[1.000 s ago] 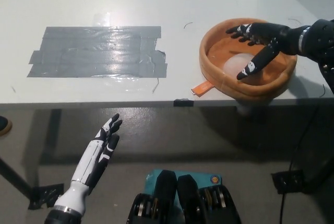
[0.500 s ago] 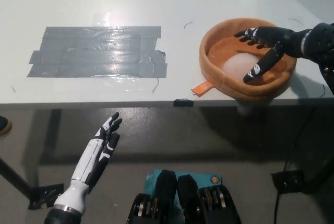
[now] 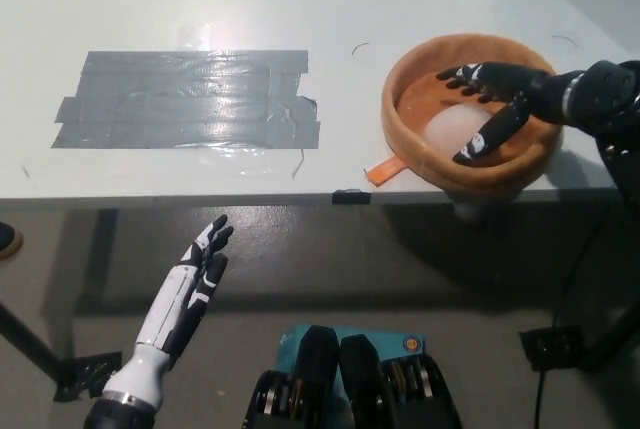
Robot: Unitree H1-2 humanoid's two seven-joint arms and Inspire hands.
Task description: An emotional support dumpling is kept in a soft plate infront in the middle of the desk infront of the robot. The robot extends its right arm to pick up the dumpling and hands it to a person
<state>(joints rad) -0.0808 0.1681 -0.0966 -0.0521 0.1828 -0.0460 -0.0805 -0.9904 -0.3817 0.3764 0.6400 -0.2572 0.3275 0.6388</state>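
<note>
Desk [image 3: 150, 9]: smooth white, slightly glossy.
Tape patch [image 3: 190, 99]: grey, wrinkled, shiny.
Soft plate [image 3: 405, 129]: orange, matt, padded cloth.
Dumpling [image 3: 450, 129]: pale, smooth, soft-looking.
Right hand [image 3: 495, 99]: black, glossy plastic.

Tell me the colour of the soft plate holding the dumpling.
Orange-brown; the soft plate shows best in the head view.

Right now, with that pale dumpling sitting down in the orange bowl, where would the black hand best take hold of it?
Probably from straight above, fingers closing round the sides of the dumpling. It is a low, rounded lump lying in the bowl, whose raised wall blocks any sideways approach. The right hand is open over it; the left hand is held still in front of the table.
</note>
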